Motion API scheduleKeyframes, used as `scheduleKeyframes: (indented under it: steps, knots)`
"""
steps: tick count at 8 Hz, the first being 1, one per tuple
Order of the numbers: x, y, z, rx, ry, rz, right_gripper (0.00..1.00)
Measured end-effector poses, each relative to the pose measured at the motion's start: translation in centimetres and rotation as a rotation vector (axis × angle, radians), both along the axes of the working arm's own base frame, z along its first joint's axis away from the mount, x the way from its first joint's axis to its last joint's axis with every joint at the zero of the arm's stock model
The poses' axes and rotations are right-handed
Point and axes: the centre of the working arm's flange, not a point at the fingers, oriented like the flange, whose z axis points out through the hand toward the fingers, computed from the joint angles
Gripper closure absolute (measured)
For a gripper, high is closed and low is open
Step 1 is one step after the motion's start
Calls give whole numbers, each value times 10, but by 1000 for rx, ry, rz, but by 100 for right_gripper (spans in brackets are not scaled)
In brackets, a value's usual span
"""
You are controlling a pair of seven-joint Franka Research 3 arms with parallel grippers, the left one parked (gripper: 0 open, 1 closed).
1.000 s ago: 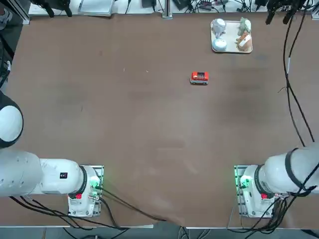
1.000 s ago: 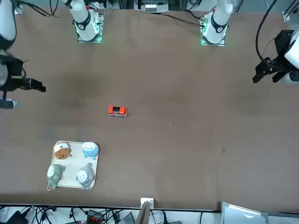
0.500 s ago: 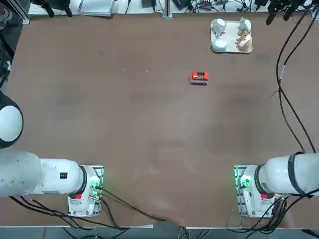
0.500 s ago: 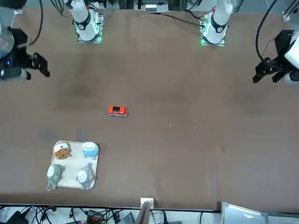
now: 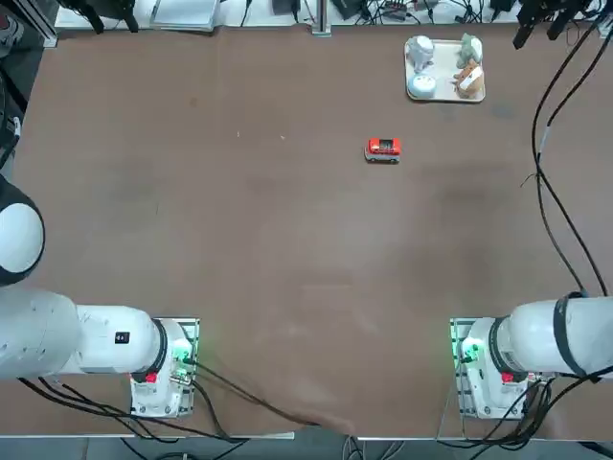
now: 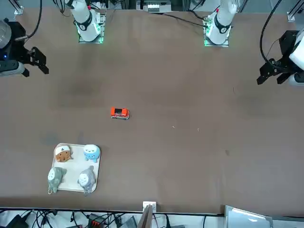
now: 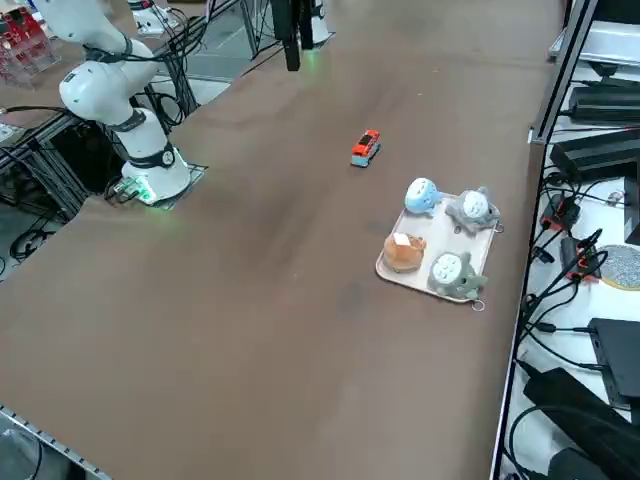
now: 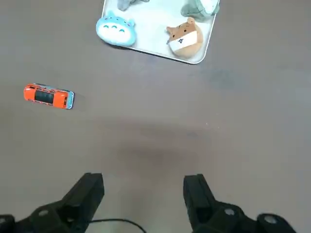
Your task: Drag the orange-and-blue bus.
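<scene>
The orange-and-blue bus is seen alone on the tabletop, near the white tray. The right tool is held released, high above, well apart from it.

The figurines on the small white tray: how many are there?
4, all on the white tray. In the front view: the tan figurine, the blue figurine, the green-grey figurine, and the grey figurine. None seems hidden.
</scene>
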Motion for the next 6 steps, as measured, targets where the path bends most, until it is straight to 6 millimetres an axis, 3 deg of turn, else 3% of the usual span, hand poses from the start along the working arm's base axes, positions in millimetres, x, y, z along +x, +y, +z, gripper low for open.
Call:
scheduleKeyframes:
  steps: [6]
  knots:
    - [-2,-7,-4,6,57,-37,0]
